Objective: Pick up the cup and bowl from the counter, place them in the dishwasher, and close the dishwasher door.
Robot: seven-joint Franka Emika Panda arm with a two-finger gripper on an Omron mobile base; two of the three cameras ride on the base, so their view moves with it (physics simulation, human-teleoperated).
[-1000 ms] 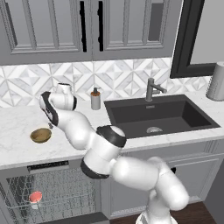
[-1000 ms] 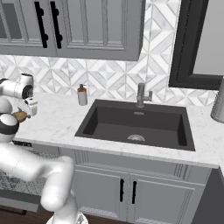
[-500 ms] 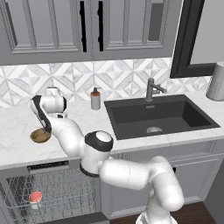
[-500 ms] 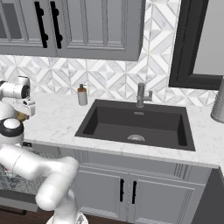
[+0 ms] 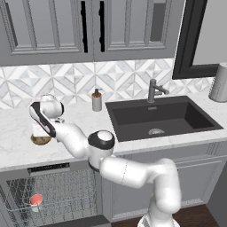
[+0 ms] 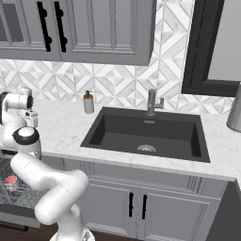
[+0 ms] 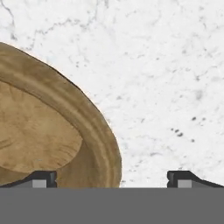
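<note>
White marble counter (image 7: 166, 65) carried the bowl (image 7: 48, 131) near its front edge above the open dishwasher (image 5: 53, 195), where the cup (image 5: 36, 200) already sat in the wire rack. The tool (image 7: 111, 178) hovered wide open, one tip over the bowl's inside and one outside, straddling the rim. The bowl looked rigid, light and smooth (wood-like), so its thin rim seemed the best hold; no writing was legible.

The bowl (image 5: 41, 140) sat on the counter (image 5: 13, 133) left of the sink (image 5: 162, 116), directly under my hand (image 5: 39, 131); the cup (image 5: 36, 201) stood in the dishwasher (image 5: 48, 195) rack below.
</note>
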